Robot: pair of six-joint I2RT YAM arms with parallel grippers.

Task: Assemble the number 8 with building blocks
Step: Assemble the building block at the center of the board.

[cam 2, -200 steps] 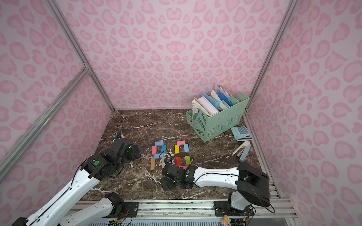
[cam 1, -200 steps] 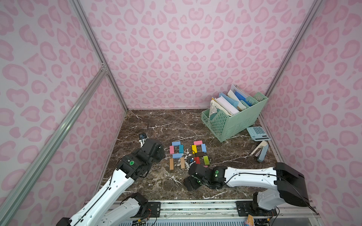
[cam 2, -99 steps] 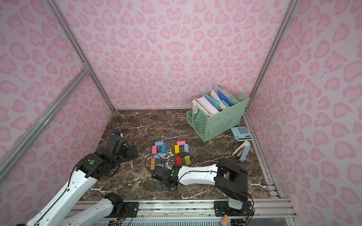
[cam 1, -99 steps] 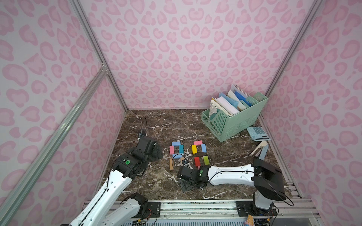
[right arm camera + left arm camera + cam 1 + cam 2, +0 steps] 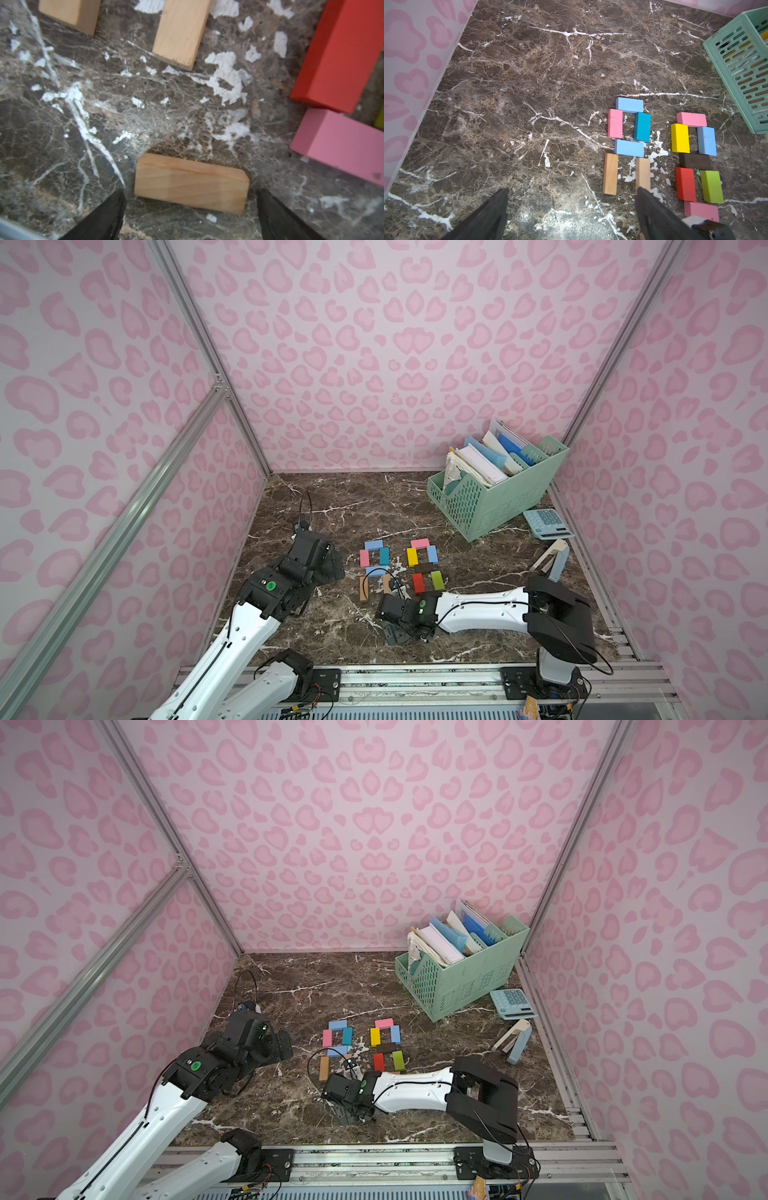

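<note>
Block [image 5: 191,184], tan, lies flat on the table [image 5: 145,116] between the right jaws, which are wide open and empty, just short of the two tan uprights [image 5: 178,31]. Grip its ends squarely and slide it flush under both to close the 8 [image 5: 629,148]. Left jaws open, empty, well clear.

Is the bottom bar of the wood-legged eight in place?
No, the loose tan brick lies apart from the two tan side bricks.
</note>
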